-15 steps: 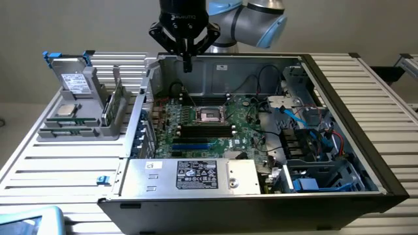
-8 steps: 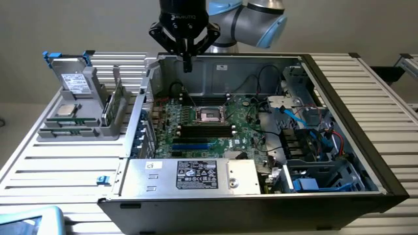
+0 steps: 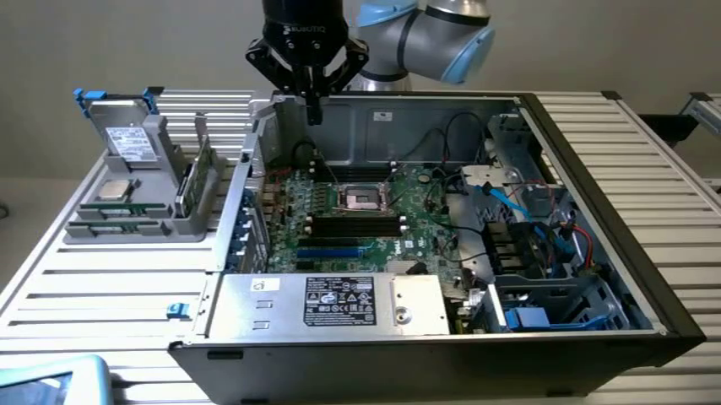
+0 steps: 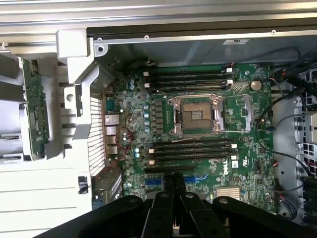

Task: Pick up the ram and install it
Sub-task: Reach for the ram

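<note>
The ram [image 3: 195, 184] [image 4: 35, 111], a long thin green circuit-board stick with small dark chips, stands on its edge in a grey plastic holder [image 3: 135, 226]. It is outside the open metal computer case [image 3: 631, 253], to the side of my black two-finger gripper [image 3: 313, 111] [image 4: 172, 179] and well apart from it. The gripper's fingers are pressed together and hold nothing. It hangs above the green motherboard [image 4: 247, 148], and long black memory slots [image 4: 193, 148] lie under it.

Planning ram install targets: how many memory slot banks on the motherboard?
2. One bank sits on one side of the CPU socket, the other bank on the opposite side.
</note>
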Controlling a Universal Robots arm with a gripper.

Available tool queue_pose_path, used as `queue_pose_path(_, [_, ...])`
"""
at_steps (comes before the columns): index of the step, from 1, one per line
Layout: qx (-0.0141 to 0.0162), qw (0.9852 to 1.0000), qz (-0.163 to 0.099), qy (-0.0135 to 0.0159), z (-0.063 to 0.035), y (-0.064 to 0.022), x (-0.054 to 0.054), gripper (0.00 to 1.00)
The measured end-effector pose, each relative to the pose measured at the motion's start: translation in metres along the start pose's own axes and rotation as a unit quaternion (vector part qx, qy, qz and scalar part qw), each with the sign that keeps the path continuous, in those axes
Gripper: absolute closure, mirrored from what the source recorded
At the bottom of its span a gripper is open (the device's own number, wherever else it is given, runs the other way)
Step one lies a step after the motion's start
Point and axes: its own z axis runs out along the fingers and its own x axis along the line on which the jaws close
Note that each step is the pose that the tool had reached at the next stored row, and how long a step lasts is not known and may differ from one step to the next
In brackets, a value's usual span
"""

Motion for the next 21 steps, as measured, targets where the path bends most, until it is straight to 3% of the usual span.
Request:
queue_pose_path(13, [0.0000, 1.0000, 0.000, 0.0000, -0.0011, -0.0027, 0.039, 0.89])
queue_pose_path(21, [-0.0001, 1.0000, 0.000, -0.0011, -0.0021, -0.0052, 0.074, 0.89])
